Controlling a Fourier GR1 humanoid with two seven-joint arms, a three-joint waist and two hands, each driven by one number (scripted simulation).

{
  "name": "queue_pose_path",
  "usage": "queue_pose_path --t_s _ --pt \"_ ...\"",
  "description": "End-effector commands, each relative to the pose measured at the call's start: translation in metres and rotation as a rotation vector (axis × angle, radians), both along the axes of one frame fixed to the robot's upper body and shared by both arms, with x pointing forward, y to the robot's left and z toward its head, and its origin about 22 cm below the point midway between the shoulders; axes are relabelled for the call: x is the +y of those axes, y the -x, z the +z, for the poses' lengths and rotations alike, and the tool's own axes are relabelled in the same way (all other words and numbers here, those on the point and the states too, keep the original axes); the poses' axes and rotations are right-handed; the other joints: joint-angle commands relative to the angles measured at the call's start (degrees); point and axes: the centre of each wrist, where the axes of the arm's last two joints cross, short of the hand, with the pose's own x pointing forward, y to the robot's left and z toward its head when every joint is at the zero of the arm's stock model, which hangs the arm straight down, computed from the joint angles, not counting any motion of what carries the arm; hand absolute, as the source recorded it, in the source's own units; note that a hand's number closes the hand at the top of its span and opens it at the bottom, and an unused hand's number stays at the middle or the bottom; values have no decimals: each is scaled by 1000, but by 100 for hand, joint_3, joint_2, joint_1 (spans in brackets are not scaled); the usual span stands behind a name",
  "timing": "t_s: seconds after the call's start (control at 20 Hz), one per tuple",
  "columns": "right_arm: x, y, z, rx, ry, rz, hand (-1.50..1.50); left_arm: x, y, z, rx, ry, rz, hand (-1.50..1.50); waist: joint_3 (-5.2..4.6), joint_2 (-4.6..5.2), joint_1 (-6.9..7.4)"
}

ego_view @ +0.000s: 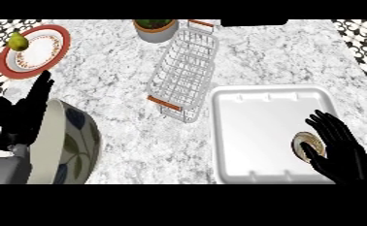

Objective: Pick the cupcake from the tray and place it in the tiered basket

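The right black hand (337, 147) is open, its fingers straight. Just left of its thumb, the small round cupcake (305, 146) sits in the white plastic tray (251, 123). It seems light and soft; better to hold its sides. The wire tiered basket (185, 72) lies further, up-left.

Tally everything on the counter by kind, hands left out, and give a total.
Tray: 1
Cupcake: 1
Wire tiered basket: 1
Plate: 1
Pear: 1
Potted plant: 1
Patterned bowl: 1
Black object: 1
Total: 8
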Motion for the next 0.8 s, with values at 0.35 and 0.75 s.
queue_pose_path --t_s 0.35,0.75 --pt "-112 30 44 411 667 196 -150 0 31 -34 197 37 -28 0 -143 75 238" --pt "-81 -31 87 440 707 408 -150 10 36 -23 221 50 -45 0 -137 56 199"
